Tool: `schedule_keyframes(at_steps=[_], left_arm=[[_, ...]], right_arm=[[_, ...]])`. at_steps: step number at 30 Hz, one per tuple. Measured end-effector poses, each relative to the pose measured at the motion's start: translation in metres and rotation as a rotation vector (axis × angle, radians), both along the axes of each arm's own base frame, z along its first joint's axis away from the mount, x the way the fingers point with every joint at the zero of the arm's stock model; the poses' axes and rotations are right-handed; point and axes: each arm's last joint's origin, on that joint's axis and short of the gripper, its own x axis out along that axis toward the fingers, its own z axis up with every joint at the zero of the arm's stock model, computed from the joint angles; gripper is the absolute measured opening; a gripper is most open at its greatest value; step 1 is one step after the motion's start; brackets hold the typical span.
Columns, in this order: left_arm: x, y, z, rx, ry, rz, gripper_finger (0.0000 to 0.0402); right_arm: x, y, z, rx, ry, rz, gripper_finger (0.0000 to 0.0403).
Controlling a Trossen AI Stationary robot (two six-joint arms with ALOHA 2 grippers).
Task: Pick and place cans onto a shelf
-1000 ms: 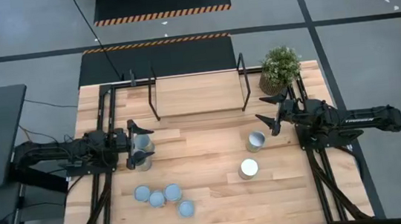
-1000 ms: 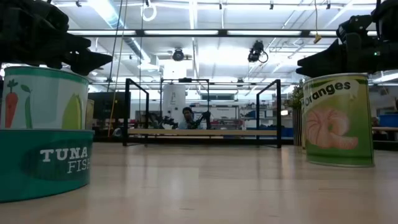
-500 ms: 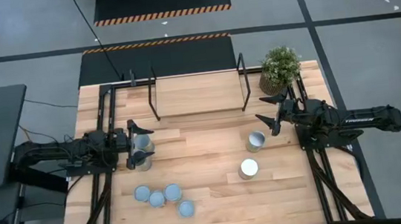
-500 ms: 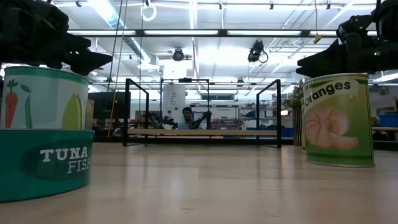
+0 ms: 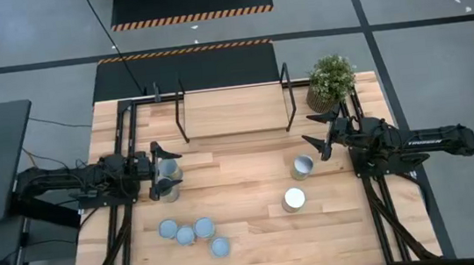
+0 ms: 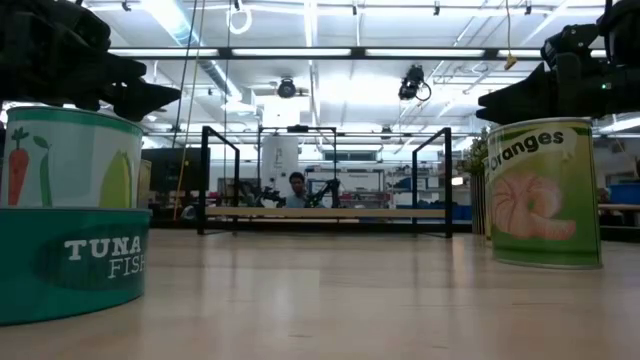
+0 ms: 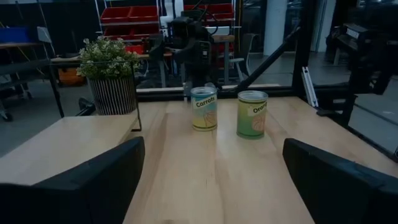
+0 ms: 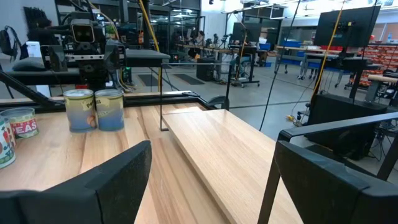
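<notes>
**Cans all on the table, shelf bare, both grippers spread**

Cans sit in three groups on your table (image 5: 248, 237). In the high view, two stand side by side (image 5: 169, 171) on the left half, right between the fingers of your left gripper (image 5: 161, 169), whose fingers are spread wide to either side of them; you cannot tell from above whether a finger touches either can. A cluster of four cans (image 5: 193, 234) lies nearer the front edge, just in front of the left gripper. On the right half, the carrots can (image 5: 302, 167) stands just beside your right gripper (image 5: 319, 140), slightly in front of its fingertips and not between them. The oranges can (image 5: 293, 200) stands a little farther toward the front edge.

Your right gripper is also spread, with nothing between its fingers; the right wrist view looks between them across the table to the left arm and its two cans.

The shelf (image 5: 235, 113) sits at the back of the table in the middle, its light-wood board framed by black posts, and you can see no can on it. A potted plant (image 5: 330, 81) stands at the back right corner, just behind the right gripper.

In the low view, a tuna can (image 6: 70, 262) fills the near left, and a person (image 6: 296, 190) sits far behind the shelf.
</notes>
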Motion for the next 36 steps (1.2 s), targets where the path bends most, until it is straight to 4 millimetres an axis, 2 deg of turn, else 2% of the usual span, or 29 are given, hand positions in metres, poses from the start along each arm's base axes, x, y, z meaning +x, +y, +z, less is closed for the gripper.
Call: schedule_keyframes(at_steps=[2,7,10,19,25,30,33,36], left_arm=[[0.0,0.0,0.0,-0.071,-0.001,-0.001,0.0387],[0.0,0.0,0.0,-0.379,-0.006,-0.002,0.0387],[0.0,0.0,0.0,-0.467,-0.008,-0.002,0.0387],[0.0,0.0,0.0,-0.445,-0.007,-0.002,0.0387],[0.0,0.0,0.0,-0.493,-0.009,-0.002,0.0387],[0.0,0.001,0.0,-0.493,-0.02,0.026,0.0387],[0.0,0.002,0.0,-0.442,-0.025,0.05,0.0387],[0.0,0.002,0.003,-0.353,-0.043,0.055,0.0387]], right_arm=[[0.0,0.0,0.0,0.0,0.0,0.0,0.0348],[0.0,0.0,0.0,0.0,0.0,0.0,0.0348],[0.0,0.0,0.0,0.0,0.0,0.0,0.0348],[0.0,0.0,0.0,0.0,0.001,0.0,0.0348],[0.0,0.0,0.0,0.0,-0.003,-0.003,0.0348],[-0.001,-0.001,0.007,-0.046,-0.057,-0.042,0.0348],[-0.003,-0.001,0.018,-0.035,-0.177,-0.059,0.0348],[-0.006,-0.002,0.027,0.084,-0.349,-0.091,0.0348]])
